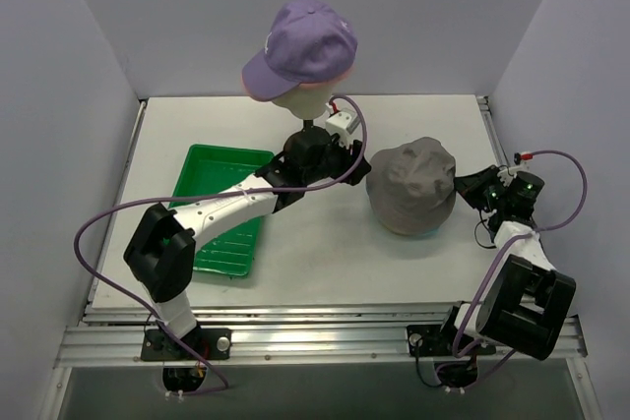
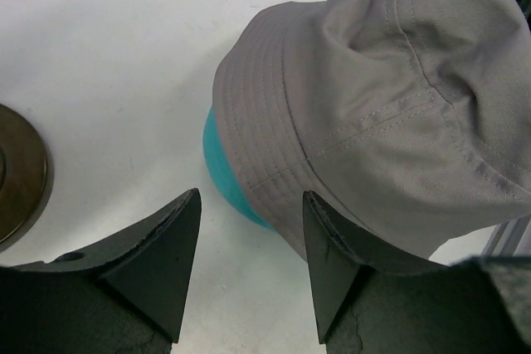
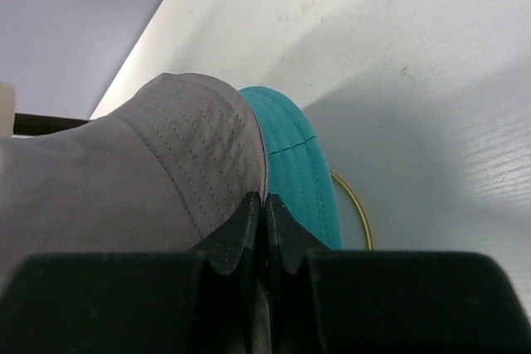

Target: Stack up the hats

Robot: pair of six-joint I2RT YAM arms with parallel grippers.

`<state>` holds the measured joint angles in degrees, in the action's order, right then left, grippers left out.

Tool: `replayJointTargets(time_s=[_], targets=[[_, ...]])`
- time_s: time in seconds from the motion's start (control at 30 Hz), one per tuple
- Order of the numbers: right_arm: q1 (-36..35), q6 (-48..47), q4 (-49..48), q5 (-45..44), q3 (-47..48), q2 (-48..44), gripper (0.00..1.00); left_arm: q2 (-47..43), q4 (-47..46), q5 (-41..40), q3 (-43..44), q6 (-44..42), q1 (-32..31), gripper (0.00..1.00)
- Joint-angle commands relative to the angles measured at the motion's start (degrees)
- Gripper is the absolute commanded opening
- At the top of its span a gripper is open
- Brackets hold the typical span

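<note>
The grey bucket hat point(image 1: 411, 184) sits on the teal bucket hat point(image 1: 425, 233) at the table's right; only a teal edge shows. Both show in the left wrist view, grey point(image 2: 373, 97) over teal point(image 2: 222, 167), and in the right wrist view, grey point(image 3: 149, 163) beside teal point(image 3: 299, 163). My right gripper point(image 1: 465, 187) point(image 3: 265, 198) is shut on the grey hat's brim at its right side. My left gripper point(image 1: 352, 152) point(image 2: 250, 196) is open and empty just left of the grey hat. The lavender cap point(image 1: 300, 46) sits on the mannequin head, with a pink cap's rim point(image 1: 330, 81) under it.
The cream mannequin head point(image 1: 303, 97) stands on a dark stand at the back middle; its round base point(image 2: 17, 172) lies left of my left gripper. A green tray point(image 1: 212, 179) lies at the left. A thin yellow ring point(image 3: 358, 205) lies beside the teal hat. Walls close in three sides.
</note>
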<state>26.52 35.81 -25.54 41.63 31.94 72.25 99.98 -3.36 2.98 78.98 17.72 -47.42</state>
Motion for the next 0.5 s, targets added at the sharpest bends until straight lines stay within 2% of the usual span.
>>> replayJointTargets(time_s=[0.0,0.2,0.47], targets=[[-0.07,-2.59,-1.44,-2.08,3.12,2.01,0.0,1.35,-8.06,5.79,0.47,2.05,1.45,0.6],[-0.16,-2.94,-1.88,-2.26,3.3,2.37,0.0,3.54,-8.77,7.38,1.35,2.59,2.07,0.63],[-0.16,-3.82,-2.58,-2.25,4.0,2.72,0.0,6.89,-10.71,13.44,1.53,4.34,3.03,0.68]])
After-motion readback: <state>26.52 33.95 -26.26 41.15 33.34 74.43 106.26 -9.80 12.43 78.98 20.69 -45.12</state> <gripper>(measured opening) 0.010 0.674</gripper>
